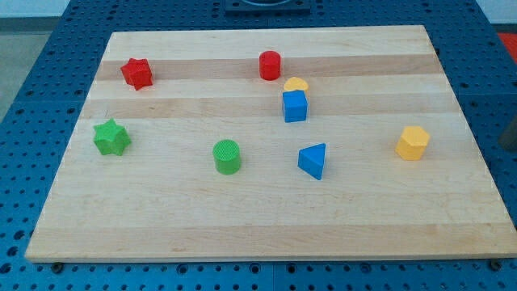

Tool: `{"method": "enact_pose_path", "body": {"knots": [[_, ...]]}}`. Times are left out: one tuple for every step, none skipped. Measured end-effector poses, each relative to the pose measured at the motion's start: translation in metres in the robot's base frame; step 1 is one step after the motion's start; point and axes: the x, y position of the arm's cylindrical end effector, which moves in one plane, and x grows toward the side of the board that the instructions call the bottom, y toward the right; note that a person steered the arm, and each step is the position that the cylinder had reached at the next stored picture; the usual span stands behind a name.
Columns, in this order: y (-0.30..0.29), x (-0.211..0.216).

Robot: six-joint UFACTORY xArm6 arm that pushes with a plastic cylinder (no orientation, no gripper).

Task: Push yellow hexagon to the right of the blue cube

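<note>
The yellow hexagon (413,142) lies at the view's right on the wooden board (161,226). The blue cube (295,106) stands near the middle, up and to the left of the hexagon, well apart from it. A small yellow half-round block (296,83) touches the cube's top side. The tip of my rod just shows at the view's right edge.
A red cylinder (270,65) stands above the cube. A blue triangle (313,160) lies below the cube. A green cylinder (227,156) is left of the triangle. A green star (111,137) and a red star (137,73) are at the left.
</note>
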Motion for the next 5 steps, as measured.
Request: {"method": "enact_pose_path", "body": {"knots": [[-0.039, 0.025], [-0.084, 0.006], [-0.129, -0.037], [-0.154, -0.060], [-0.101, -0.040]]}}
